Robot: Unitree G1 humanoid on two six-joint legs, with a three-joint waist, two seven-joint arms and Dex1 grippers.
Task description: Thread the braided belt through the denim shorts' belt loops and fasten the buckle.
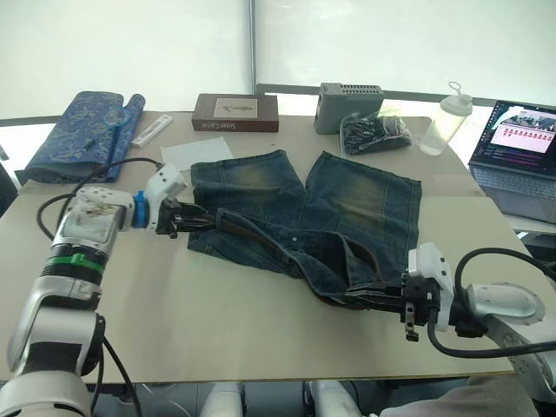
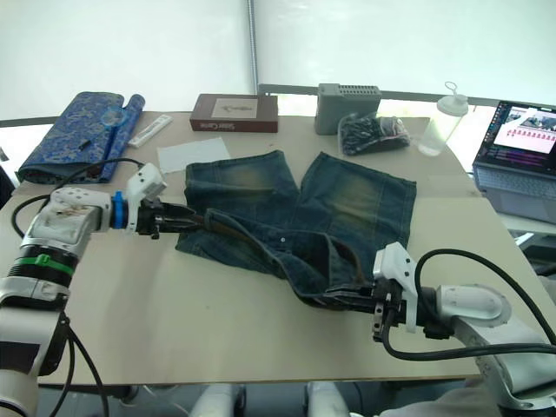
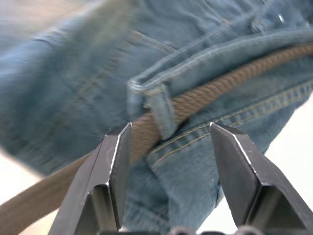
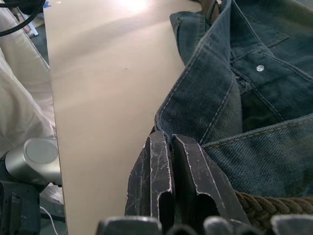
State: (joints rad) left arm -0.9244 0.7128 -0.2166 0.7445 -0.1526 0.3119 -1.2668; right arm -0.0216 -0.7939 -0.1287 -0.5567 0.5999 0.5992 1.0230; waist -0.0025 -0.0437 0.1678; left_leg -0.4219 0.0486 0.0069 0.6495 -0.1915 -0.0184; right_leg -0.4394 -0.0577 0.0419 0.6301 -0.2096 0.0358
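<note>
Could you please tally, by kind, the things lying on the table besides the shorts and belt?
Fabric roll: 1
Book: 1
Grey box: 1
Black bag: 1
Clear bottle: 1
Paper sheet: 1
White remote: 1
Total: 7

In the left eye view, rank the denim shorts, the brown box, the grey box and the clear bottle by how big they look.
1. Denim shorts
2. Brown box
3. Grey box, looking only slightly smaller than the brown box, so that order is unsure
4. Clear bottle
</note>
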